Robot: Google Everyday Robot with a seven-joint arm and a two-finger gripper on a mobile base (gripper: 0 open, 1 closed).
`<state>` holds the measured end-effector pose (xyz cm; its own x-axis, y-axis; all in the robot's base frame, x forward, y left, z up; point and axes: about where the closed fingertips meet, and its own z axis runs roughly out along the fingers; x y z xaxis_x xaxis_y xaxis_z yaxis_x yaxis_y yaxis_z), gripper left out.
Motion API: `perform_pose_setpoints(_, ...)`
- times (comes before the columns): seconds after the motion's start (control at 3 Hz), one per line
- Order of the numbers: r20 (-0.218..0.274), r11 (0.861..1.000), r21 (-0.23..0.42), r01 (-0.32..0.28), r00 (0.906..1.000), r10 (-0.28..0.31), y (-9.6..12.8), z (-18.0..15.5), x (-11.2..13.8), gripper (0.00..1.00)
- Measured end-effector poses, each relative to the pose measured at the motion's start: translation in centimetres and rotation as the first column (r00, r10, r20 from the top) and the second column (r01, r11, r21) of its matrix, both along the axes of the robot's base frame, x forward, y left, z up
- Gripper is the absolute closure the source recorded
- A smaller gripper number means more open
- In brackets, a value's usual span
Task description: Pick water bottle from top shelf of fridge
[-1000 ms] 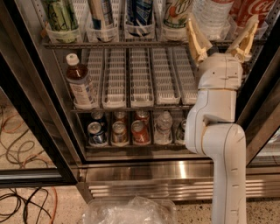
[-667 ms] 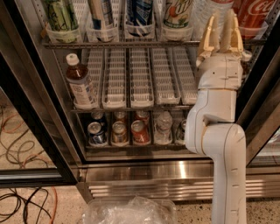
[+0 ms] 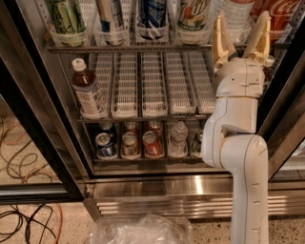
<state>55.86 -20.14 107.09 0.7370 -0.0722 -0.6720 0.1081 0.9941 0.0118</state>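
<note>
Camera view, near to far. At the lower edge lies a crumpled clear plastic bag (image 3: 142,229), with cables (image 3: 21,221) on the floor at lower left. Behind them is the fridge (image 3: 143,188), its steel base and grille facing the viewer. A white arm (image 3: 240,157) rises at right. Cans (image 3: 128,143) fill the lowest rack; a brown tea bottle (image 3: 88,90) stands beside white slotted trays (image 3: 152,81). At upper right, on the top shelf (image 3: 128,48), the gripper (image 3: 241,21) is spread apart, one finger on each side of the water bottle (image 3: 238,8).
</note>
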Motion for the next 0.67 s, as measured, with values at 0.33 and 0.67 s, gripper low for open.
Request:
perform_pose_setpoints(0.33,-0.002,1.000,-0.008,-0.001,1.0000,0.001,0.07,0.03,0.11,0.39)
perform_pose_setpoints(0.67,-0.005,1.000,-0.016,-0.006,1.0000,0.006,0.26,0.10,0.72,0.37)
